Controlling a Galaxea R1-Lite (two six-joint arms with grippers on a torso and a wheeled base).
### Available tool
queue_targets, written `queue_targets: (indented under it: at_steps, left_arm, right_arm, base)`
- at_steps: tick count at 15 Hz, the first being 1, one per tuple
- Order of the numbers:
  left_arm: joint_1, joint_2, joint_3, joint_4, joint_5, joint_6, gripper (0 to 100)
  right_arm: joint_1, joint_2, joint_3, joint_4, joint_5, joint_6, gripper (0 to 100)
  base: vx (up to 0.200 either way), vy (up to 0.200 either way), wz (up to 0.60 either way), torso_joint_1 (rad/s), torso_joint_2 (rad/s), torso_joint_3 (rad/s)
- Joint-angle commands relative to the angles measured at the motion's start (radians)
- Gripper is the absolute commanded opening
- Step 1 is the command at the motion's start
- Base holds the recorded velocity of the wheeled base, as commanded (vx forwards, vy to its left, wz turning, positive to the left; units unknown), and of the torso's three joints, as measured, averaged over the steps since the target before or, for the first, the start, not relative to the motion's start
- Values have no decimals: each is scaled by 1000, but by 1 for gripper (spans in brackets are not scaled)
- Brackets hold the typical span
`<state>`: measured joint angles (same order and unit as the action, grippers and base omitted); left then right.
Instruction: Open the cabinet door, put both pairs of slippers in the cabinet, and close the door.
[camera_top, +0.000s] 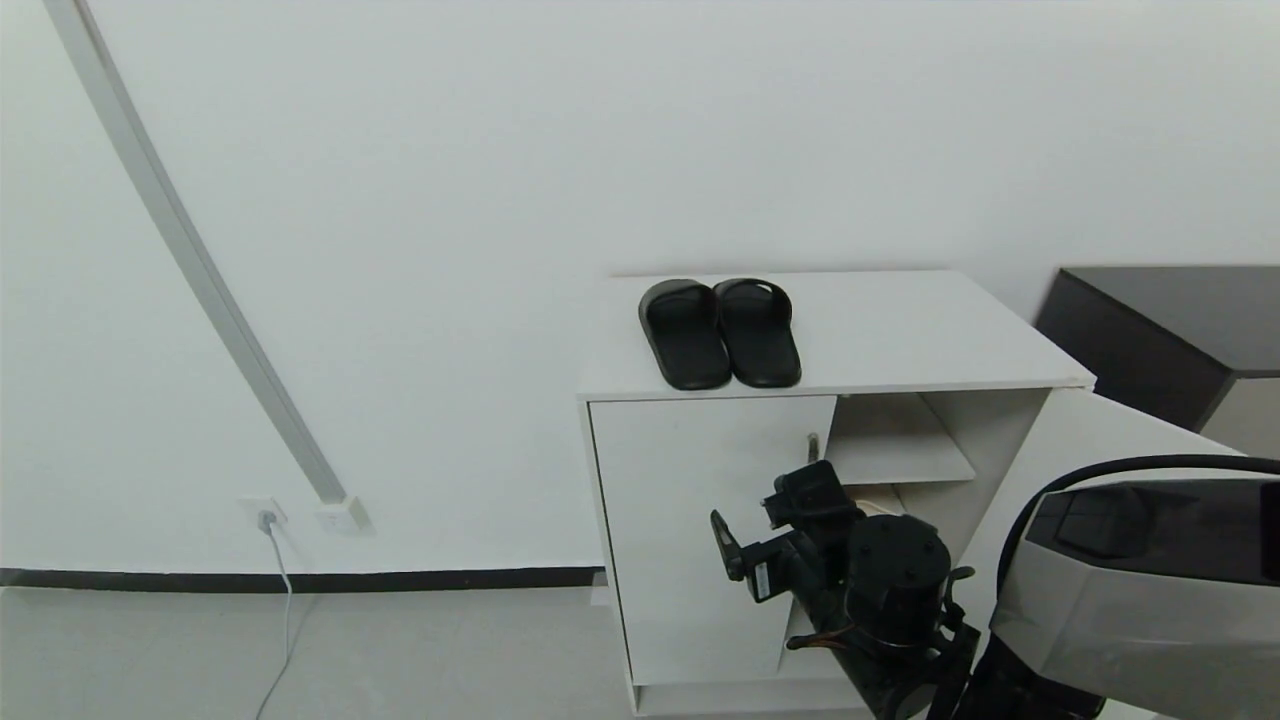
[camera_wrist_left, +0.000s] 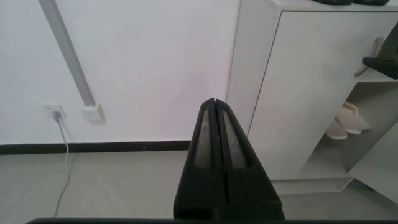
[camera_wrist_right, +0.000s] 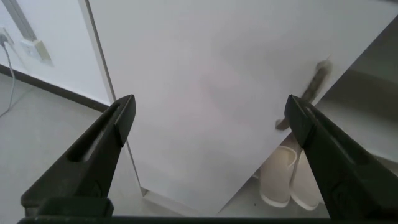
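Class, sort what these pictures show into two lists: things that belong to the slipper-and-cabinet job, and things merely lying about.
Belongs to the job:
cabinet
its open door
black slippers on top
pale slippers inside
right gripper, open

Just lying about:
wall socket with its cable
wall trunking
dark furniture beside the cabinet

A cabinet (camera_top: 900, 330) stands against the wall. One pair of slippers (camera_top: 720, 333) lies side by side on its top, in the left half and close to the front edge. Below, the left door (camera_top: 690, 540) covers the left half, and the right door (camera_top: 1080, 440) stands swung out to the right. Inside the right half is a shelf (camera_top: 895, 445), with a second pair of slippers (camera_wrist_right: 289, 180) in the compartment beneath it. The right gripper (camera_wrist_right: 210, 106) is in front of the left door, near that door's handle (camera_top: 812, 445). A wall socket (camera_top: 263, 514) sits low on the wall, well left of the cabinet.
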<state>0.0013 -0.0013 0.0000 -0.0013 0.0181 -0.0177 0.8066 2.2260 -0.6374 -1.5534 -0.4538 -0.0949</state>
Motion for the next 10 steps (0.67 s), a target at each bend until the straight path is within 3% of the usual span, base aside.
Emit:
queue_targets:
  at_steps: [1, 6, 10]
  left_arm:
    - [0, 1, 0, 0, 0, -1, 0]
    - [0, 1, 0, 0, 0, -1, 0]
    - [0, 1, 0, 0, 2, -1, 0]
  right_arm:
    - [0, 1, 1, -1, 0, -2, 100]
    - [0, 1, -1, -1, 0, -2, 100]
    - [-3, -2, -18, -7, 1, 0, 100]
  base:
    - [0, 0, 0, 246, -564, -330]
    - [0, 0, 0, 261, -585, -328]
    - [0, 0, 0, 194, -399, -226]
